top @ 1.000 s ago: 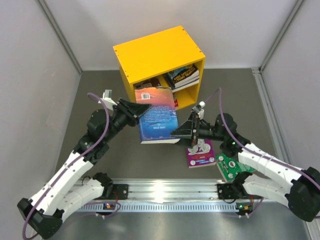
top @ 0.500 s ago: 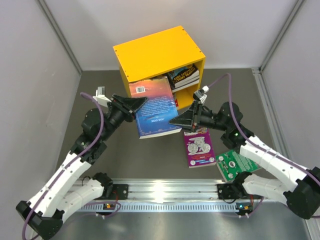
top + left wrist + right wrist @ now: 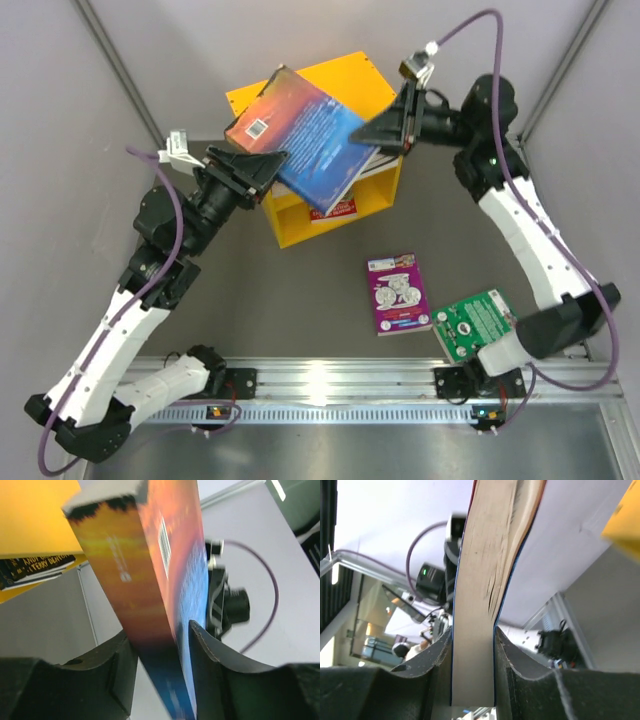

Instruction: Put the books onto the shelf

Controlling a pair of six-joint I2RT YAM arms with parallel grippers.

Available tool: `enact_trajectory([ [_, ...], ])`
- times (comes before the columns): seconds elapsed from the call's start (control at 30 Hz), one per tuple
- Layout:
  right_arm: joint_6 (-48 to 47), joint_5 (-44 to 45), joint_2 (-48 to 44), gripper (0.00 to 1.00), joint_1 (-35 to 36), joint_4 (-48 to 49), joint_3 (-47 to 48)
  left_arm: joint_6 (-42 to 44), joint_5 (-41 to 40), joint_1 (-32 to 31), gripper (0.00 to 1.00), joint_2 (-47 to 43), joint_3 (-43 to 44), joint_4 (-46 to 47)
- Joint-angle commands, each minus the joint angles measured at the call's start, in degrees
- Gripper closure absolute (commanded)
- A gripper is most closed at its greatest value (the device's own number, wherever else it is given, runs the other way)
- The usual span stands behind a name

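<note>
The table (image 3: 300, 300), a dark grey surface, carries the yellow shelf (image 3: 352, 82) at its 12 o'clock end, with the open compartments facing the arm bases. The blue-and-orange book (image 3: 305, 135) is the largest of the books. It is suspended in a tilted attitude over the shelf top, and in the overhead view it covers the middle of that top and part of the front. Contact between book and shelf cannot be determined. In the left wrist view, black books with yellow lettering (image 3: 35, 567) lie flat in a shelf compartment, at 9 o'clock of the held book. A purple book (image 3: 398, 293) lies flat on the table at 5 o'clock of the shelf, well apart from it. A green book (image 3: 476, 324) lies flat near the purple one, at its 4 o'clock. The left gripper (image 3: 268, 165) is at the 8 o'clock edge of the blue-and-orange book, its jaws opening around the spine. The right gripper (image 3: 378, 128) is at the 3 o'clock edge, its jaws pinching the covers across the page block, with both pads flat against the book in the right wrist view.
</note>
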Motion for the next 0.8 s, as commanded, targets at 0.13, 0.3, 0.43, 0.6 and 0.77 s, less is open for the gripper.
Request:
enact_trajectory([
  [0.13, 4.3, -6.1, 21.2, 1.00, -11.4, 3.9, 30.8, 4.2, 6.3, -1.0, 0.52, 1.8, 3.6, -3.2],
  [0.3, 4.7, -2.0, 29.9, 1.00, -14.9, 1.6, 38.9, 3.2, 6.4, -1.0, 0.52, -0.4, 0.2, -3.8],
  [0.43, 1.2, 2.1, 32.5, 1.00, -16.0, -3.3, 41.1, 3.1, 4.6, -1.0, 0.53, -2.7, -1.8, -5.1],
  [0.6, -9.0, 7.1, 32.0, 1.00, -17.0, -12.9, 40.5, 4.3, 3.1, -1.0, 0.53, -4.2, -1.9, -8.5],
  [0.77, -14.7, 12.0, 29.9, 1.00, -17.1, -14.0, 36.4, 4.1, 2.2, -1.0, 0.54, -5.2, -3.3, -8.9],
])
